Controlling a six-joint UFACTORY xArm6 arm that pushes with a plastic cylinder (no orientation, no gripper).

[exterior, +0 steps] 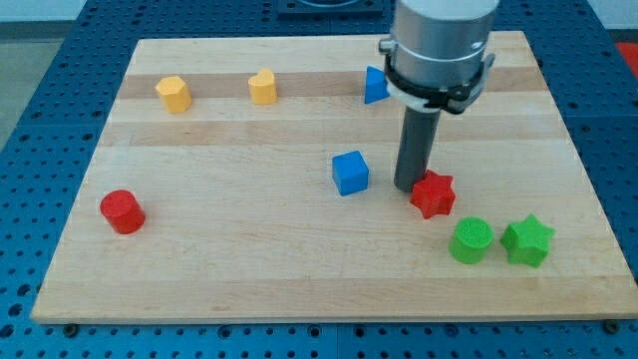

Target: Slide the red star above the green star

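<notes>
The red star [435, 193] lies right of the board's middle. The green star [527, 240] lies near the bottom right, below and to the right of the red star. My tip [408, 188] stands at the red star's upper left edge, touching or almost touching it. The rod rises to the grey arm body at the view's top.
A green cylinder [471, 240] sits just left of the green star. A blue cube [350, 173] lies left of my tip. A blue triangular block [375, 86], two yellow blocks [173, 94] [262, 87] and a red cylinder [123, 211] lie farther off on the wooden board [249, 259].
</notes>
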